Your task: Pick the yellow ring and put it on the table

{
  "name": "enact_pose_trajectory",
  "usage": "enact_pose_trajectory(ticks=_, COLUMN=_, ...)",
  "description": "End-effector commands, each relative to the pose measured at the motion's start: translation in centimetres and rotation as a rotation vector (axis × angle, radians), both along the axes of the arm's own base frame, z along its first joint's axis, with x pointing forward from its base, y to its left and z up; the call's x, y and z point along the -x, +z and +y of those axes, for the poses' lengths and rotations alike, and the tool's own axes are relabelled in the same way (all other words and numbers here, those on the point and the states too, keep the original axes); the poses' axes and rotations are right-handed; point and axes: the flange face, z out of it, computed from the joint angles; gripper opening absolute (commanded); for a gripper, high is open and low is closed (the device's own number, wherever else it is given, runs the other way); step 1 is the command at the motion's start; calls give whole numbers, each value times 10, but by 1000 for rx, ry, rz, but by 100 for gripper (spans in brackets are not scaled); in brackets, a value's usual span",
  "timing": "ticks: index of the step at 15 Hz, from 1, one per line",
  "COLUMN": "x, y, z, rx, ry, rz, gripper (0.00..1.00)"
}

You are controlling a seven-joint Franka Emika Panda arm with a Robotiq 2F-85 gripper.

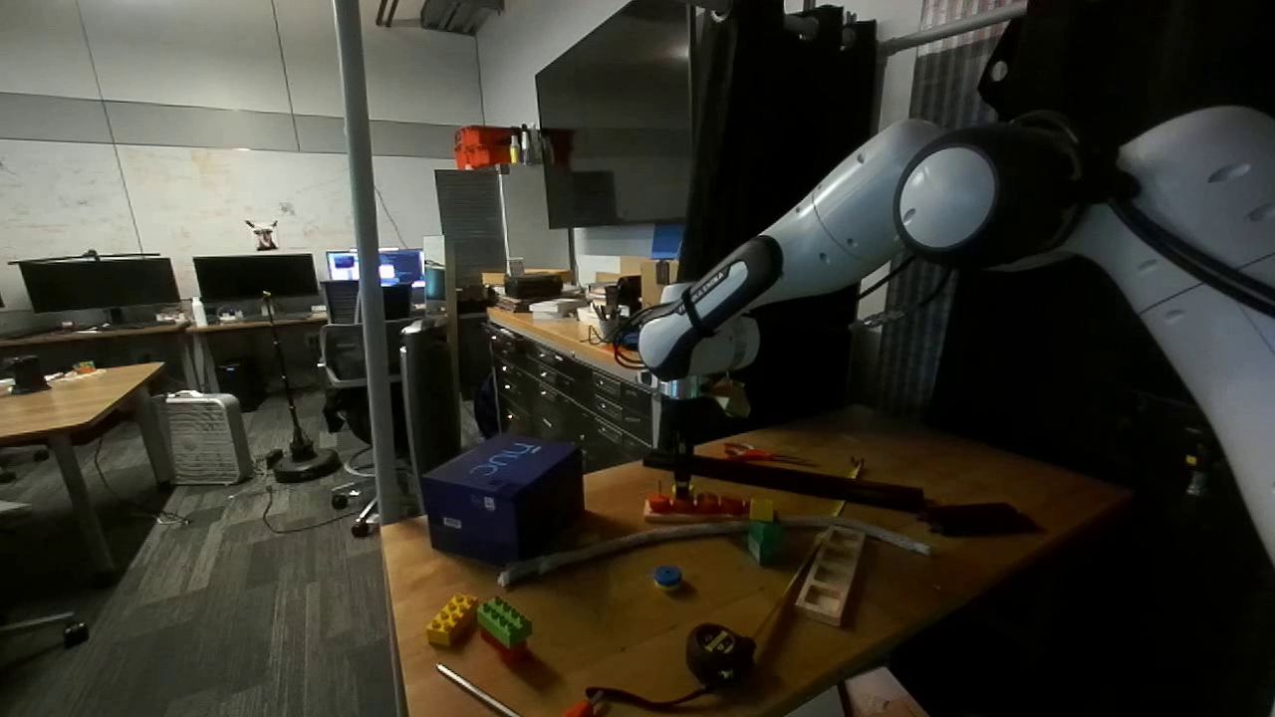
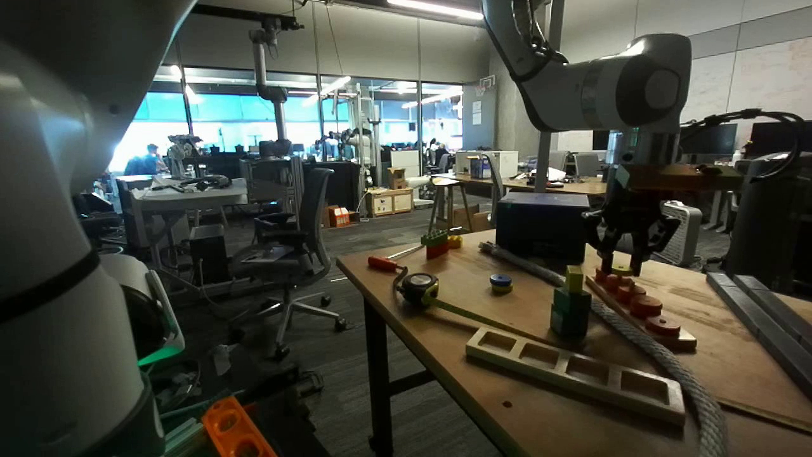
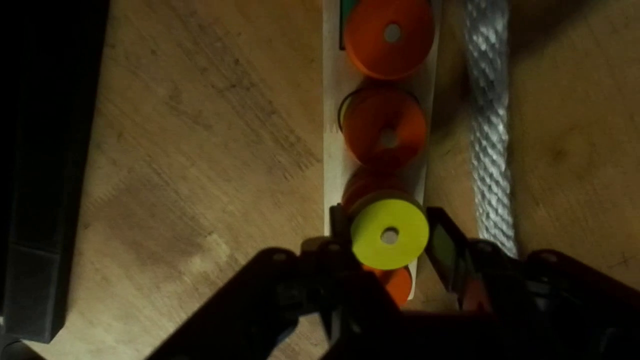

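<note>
— Position of the yellow ring (image 3: pixel 390 256)?
— Over the board (image 3: pixel 332 165), near the far edge of the worktop (image 1: pixel 603 627) in an exterior view, clasped between the fingers (image 2: pixel 636 261).
— Handling?
— Probably light, stiff; grip opposite rims.

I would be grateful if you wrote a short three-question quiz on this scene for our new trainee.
1. True or false: in the wrist view, the gripper has a finger on either side of the yellow ring.
2. How many compartments does the pale wooden tray have?
3. Fill in: a grey ____ runs alongside the board holding orange-red rings.
Key: 1 true; 2 four; 3 rope.
</note>
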Motion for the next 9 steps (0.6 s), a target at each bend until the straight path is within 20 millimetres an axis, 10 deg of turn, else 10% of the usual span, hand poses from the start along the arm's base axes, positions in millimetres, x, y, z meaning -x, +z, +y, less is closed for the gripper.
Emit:
enact_pose_trajectory(ticks=1, x=0, y=19, z=5, rx=-27, ry=8, rz=20, gripper=23)
enact_pose_trajectory(ticks=9, x=4, y=38, z=18, rx=2, ry=4, rz=17, gripper=23)
